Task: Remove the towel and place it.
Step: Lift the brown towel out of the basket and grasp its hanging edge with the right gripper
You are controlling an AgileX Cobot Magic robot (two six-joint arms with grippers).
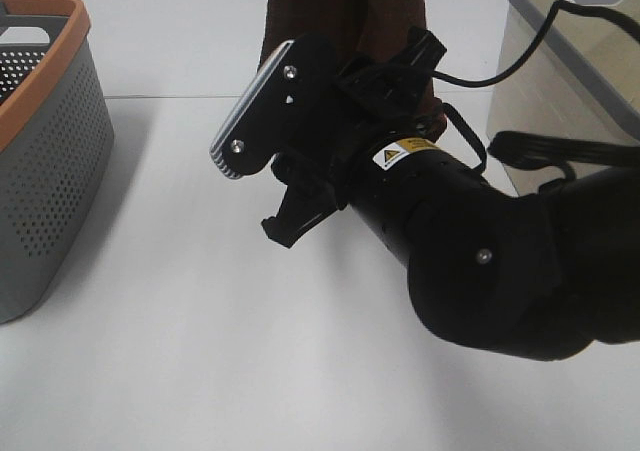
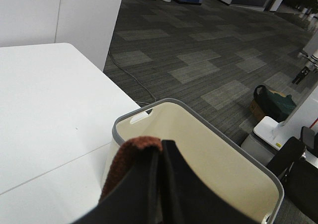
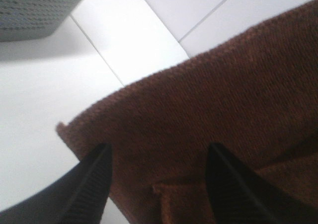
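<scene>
Black right hand point(image 3: 159, 152) stands apart, the dark brown plush towel point(image 3: 223, 95) hanging dead ahead of its fingers; my left hand point(image 2: 160, 152) clamps the towel's top fold.

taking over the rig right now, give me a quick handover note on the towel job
Grippers: the left gripper is shut on a fold of the towel and holds it up so that it hangs over the table. The right gripper is open, with its fingers short of the towel, which hangs ahead of them.
Things: the beige bin is just beyond the left gripper. The grey basket stands at the table's left, away from the towel.
Done: the towel is lifted.
Left: probably close the right gripper on it, then place it.
</scene>
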